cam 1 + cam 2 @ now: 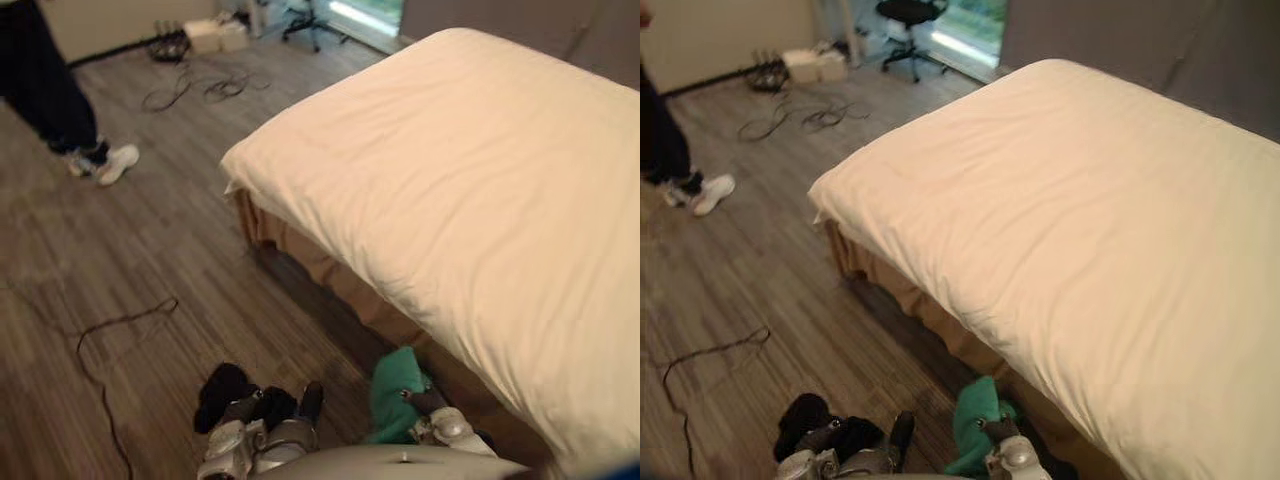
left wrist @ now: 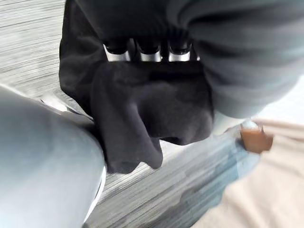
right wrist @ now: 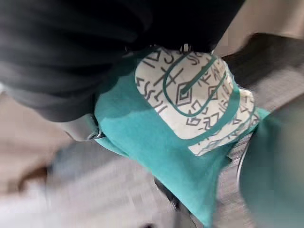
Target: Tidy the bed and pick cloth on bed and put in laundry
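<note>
— Beside the smooth cream-covered bed [image 1: 470, 180], what are we holding?
— Fingers of our left hand [image 2: 150, 56] curl round a crumpled black fabric garment [image 2: 152, 109]; our right hand [image 1: 428, 402] clutches a teal printed cotton garment [image 3: 156, 156]. We reckon we're at the carrying step; next we must find the laundry.

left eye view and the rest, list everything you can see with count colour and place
bed: one, cream cover over tan skirt, right of room
floor: one, grey carpet, left of bed
black cloth: one, black, held low over floor
green cloth: one, teal with white patterned patch, held low beside bed
office chair: one, black, far end
cables: one tangle, dark, far floor
person: one, dark trousers, white shoes, far left
left hand: one, silver, curled round black cloth
right hand: one, silver, gripping green cloth
</note>
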`<state>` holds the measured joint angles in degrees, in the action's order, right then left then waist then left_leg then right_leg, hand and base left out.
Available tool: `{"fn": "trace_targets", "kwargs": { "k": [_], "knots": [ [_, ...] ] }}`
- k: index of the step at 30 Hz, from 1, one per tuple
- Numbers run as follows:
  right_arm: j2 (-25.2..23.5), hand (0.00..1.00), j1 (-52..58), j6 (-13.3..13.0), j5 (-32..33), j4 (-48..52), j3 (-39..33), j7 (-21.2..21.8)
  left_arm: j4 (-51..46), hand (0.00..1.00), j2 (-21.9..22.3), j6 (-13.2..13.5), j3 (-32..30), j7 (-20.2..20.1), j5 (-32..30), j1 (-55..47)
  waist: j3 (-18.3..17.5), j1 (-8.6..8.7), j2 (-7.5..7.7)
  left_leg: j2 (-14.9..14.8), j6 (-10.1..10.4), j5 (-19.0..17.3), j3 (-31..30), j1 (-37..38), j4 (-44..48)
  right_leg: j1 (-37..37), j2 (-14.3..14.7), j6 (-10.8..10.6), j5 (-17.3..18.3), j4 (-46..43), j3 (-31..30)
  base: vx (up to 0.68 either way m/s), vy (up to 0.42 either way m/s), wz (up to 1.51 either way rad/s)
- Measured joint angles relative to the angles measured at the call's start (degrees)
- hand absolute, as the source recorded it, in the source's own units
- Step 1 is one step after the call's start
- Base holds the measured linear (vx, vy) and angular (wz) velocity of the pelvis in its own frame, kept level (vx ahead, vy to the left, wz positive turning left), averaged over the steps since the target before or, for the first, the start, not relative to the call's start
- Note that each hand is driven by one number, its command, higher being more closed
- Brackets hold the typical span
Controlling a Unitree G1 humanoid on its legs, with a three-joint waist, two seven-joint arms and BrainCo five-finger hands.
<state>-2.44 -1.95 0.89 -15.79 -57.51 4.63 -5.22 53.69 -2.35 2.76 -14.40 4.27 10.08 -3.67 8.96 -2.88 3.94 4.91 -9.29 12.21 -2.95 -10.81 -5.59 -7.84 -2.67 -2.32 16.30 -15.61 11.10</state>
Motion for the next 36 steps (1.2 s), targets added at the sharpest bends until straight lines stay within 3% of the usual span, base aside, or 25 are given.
{"fn": "trace_targets", "kwargs": {
  "k": [1,2,3,4,5,6,7,9,10,11,12,14,16,18,19,20,21,22,24,26,27,28,29,31,36],
  "knots": [
    [0.2,1.0,0.1,0.1,0.0,0.2,-0.1,-0.2,-0.4,1.0,0.5,0.0,-0.4,0.3,0.0,0.2,0.7,-0.13,-0.18,-1.4,-0.9,-1.1,6.2,-0.7,0.6,-0.2,0.5,-0.2,-0.6,0.4,1.5,0.05,0.173,1.99],
    [0.1,1.0,-0.2,0.3,0.3,1.0,-0.5,-0.3,-1.1,1.0,0.6,-0.1,0.0,1.1,-0.1,0.1,1.8,-0.13,-0.08,-3.5,-4.4,-7.9,20.5,-2.3,4.3,-0.7,0.4,0.6,-2.4,1.8,4.2,0.02,0.128,1.8],
    [-0.1,1.0,0.1,0.4,1.0,1.8,-1.0,-0.5,-1.3,1.0,0.2,-0.1,1.0,1.2,-0.3,-0.1,2.3,0.09,-0.87,-5.2,-4.6,-9.8,26.4,-2.5,6.3,-0.6,0.5,0.1,-3.4,0.7,5.8,-0.04,0.176,2.61],
    [1.3,1.0,1.7,0.6,1.2,2.2,-2.0,-0.8,-1.7,1.0,0.8,0.0,2.7,1.4,-0.9,-0.4,2.8,0.42,-3.61,-7.2,-4.2,-9.6,27.2,-2.5,7.9,1.6,1.0,0.8,-1.6,-6.5,7.6,-0.14,0.214,2.19],
    [1.8,1.0,1.8,0.6,1.4,2.7,-2.2,-0.8,-1.6,1.0,0.9,-0.1,3.2,1.8,-1.6,0.0,3.1,0.58,-4.4,-7.4,-2.4,-9.6,26.8,-2.6,8.4,1.7,1.7,1.2,1.2,-4.8,7.9,-0.34,0.252,2.02],
    [2.4,1.0,1.2,0.6,1.6,2.9,-2.2,-0.9,-1.5,1.0,1.0,0.0,3.7,2.4,-2.4,0.6,3.1,0.55,-4.23,-6.9,1.1,-11.7,27.8,-3.0,9.7,2.4,1.3,0.9,1.6,2.1,8.6,-0.52,0.248,1.65],
    [2.5,1.0,0.4,0.1,2.0,2.0,-2.7,-1.4,-1.4,1.0,-0.6,0.3,4.1,2.7,-2.9,1.6,3.2,0.6,-1.97,-7.1,2.1,-15.1,29.1,-6.3,19.2,3.3,-3.2,1.8,0.2,6.5,13.1,-0.44,0.205,1.42],
    [2.9,1.0,0.1,0.4,2.2,0.6,-4.6,-1.7,-0.6,1.0,-0.8,0.2,4.7,2.7,-2.9,1.9,2.9,0.25,-1.79,-9.7,3.2,-16.9,29.0,-6.1,25.5,2.7,-4.2,1.7,0.2,5.9,15.8,-0.06,0.056,0.79],
    [3.6,1.0,0.3,0.4,2.9,-0.3,-5.5,-1.7,-0.3,1.0,-0.7,0.2,4.8,3.1,-4.1,1.7,2.6,0.83,-1.65,-11.5,5.6,-19.3,28.4,-4.3,26.2,1.4,-5.1,0.7,0.2,5.9,17.8,0.17,0.062,0.64],
    [3.8,1.0,0.4,0.4,4.0,-0.9,-7.0,-1.7,0.2,1.0,-0.7,0.1,5.4,3.1,-4.8,1.6,2.5,1.7,-1.99,-10.3,5.9,-19.2,27.9,-3.3,24.6,0.7,-5.9,-0.1,0.2,5.7,18.7,0.23,0.142,0.8],
    [4.0,1.0,0.9,0.5,5.6,-1.2,-9.2,-1.8,0.6,1.0,-1.3,0.1,6.5,3.1,-5.3,1.7,2.5,1.99,-1.71,-8.6,5.0,-18.4,26.8,-2.1,22.4,0.1,-6.7,-2.8,-1.5,5.2,20.8,0.24,0.195,0.85],
    [3.3,1.0,1.9,0.5,8.1,-2.1,-11.5,-1.7,1.5,1.0,-2.2,-0.1,8.4,2.6,-6.6,2.0,2.4,2.11,-1.38,-7.2,4.3,-17.0,24.5,0.6,18.1,-0.6,-7.4,-3.6,-4.2,2.6,23.1,0.16,0.165,0.64],
    [3.1,1.0,2.3,0.3,8.8,-2.2,-13.1,-1.7,1.7,1.0,-2.9,-0.2,9.8,2.0,-7.4,1.9,2.4,2.56,-1.6,-7.1,4.2,-16.4,21.6,3.0,15.7,-1.3,-7.0,-4.2,-2.5,3.5,24.8,0.12,0.119,0.57],
    [3.1,1.0,2.2,0.3,8.8,-2.4,-15.6,-1.7,2.0,1.0,-4.0,-0.2,9.9,1.3,-7.6,1.9,2.2,2.49,0.01,-4.9,4.1,-16.4,19.7,5.5,13.8,-0.6,-10.5,-3.3,-7.6,0.0,26.5,0.15,0.08,0.61],
    [3.1,1.0,2.2,0.3,8.9,-2.5,-16.0,-1.7,2.4,1.0,-3.9,-0.2,9.9,1.0,-7.6,1.8,2.2,2.59,-0.12,-4.8,4.2,-16.4,19.4,6.2,13.1,-0.5,-11.2,-3.3,-7.6,-1.7,26.4,0.14,0.038,0.36],
    [3.3,1.0,2.2,0.4,8.8,-2.7,-16.8,-1.7,2.2,1.0,-3.4,-0.2,9.8,0.6,-7.4,1.4,2.1,2.43,-0.37,-4.8,4.3,-16.3,18.9,7.8,11.7,1.5,-12.9,-2.8,-8.1,-9.4,25.6,0.08,0.02,0.32],
    [3.0,1.0,2.0,0.3,9.6,-2.5,-17.6,-1.7,2.2,1.0,-3.5,-0.2,10.0,0.6,-7.8,1.3,2.2,2.58,-0.95,-5.0,4.3,-16.3,16.9,8.1,11.5,5.4,-14.2,-0.4,-7.2,-17.3,23.0,0.05,0.019,0.42],
    [2.8,1.0,2.0,0.2,10.0,-2.2,-17.6,-1.7,2.2,1.0,-3.4,-0.2,10.3,0.6,-8.6,1.4,2.4,3.52,-1.34,-5.3,4.3,-16.3,15.5,8.0,11.4,7.0,-13.3,0.1,-5.2,-18.9,20.1,-0.03,0.035,0.79],
    [2.9,1.0,1.9,-0.2,11.3,-1.3,-17.6,-1.7,2.7,1.0,-3.8,-0.2,10.4,0.6,-9.9,1.5,2.8,4.66,-1.92,-7.0,5.0,-15.9,10.8,8.5,10.8,11.1,-5.4,-0.7,0.1,-15.1,4.8,-0.01,-0.02,0.96],
    [2.9,1.0,2.2,-0.3,11.9,-0.8,-17.6,-1.7,4.1,1.0,-4.0,-0.4,11.3,0.5,-11.3,1.7,2.7,5.75,-1.34,-7.1,5.8,-15.4,7.1,9.4,10.5,11.3,-2.7,-1.1,-0.4,-8.6,-0.8,0.09,-0.135,1.18],
    [2.7,1.0,3.0,-0.3,12.3,-0.9,-17.6,-1.7,3.9,1.0,-4.5,-0.5,12.2,0.3,-11.9,1.8,2.2,5.6,0.59,-5.3,6.9,-15.3,5.5,10.1,10.3,10.7,-3.6,-1.5,-6.3,-2.1,-2.6,0.07,-0.172,1.17],
    [2.6,1.0,3.3,-0.4,12.4,-1.1,-17.7,-1.6,4.0,1.0,-5.0,-0.4,12.2,0.0,-12.1,2.1,2.5,5.54,1.66,-4.3,7.5,-15.5,4.8,10.7,9.8,10.5,-4.6,-1.5,-6.7,-1.3,-3.1,0.03,-0.11,0.64],
    [4.5,1.0,7.6,-1.2,14.5,-3.0,-17.5,-1.2,6.1,1.0,-4.4,-0.2,16.4,-1.4,-13.5,2.7,1.8,6.36,-0.05,-1.2,6.8,-10.1,8.8,13.9,-0.3,7.6,-6.5,-3.0,-9.3,8.6,-4.0,-0.02,-0.081,0.23],
    [4.9,1.0,8.0,-1.2,14.5,-3.0,-17.5,-1.2,6.1,1.0,-4.1,-0.2,16.4,-1.4,-13.5,2.6,1.5,6.29,-0.6,-1.6,6.8,-10.1,8.8,14.1,-0.3,7.3,-6.1,-3.4,-8.8,8.7,-3.9,0.0,-0.06,0.03],
    [4.7,1.0,8.6,-1.2,14.7,-3.4,-17.7,-1.2,6.1,1.0,-4.1,-0.1,16.1,-1.4,-13.5,2.5,1.3,5.67,-0.38,-1.5,6.6,-10.0,7.2,15.7,-0.3,3.6,-5.9,-3.5,-10.1,11.2,-2.1,0.08,-0.033,0.13]
  ]
}}
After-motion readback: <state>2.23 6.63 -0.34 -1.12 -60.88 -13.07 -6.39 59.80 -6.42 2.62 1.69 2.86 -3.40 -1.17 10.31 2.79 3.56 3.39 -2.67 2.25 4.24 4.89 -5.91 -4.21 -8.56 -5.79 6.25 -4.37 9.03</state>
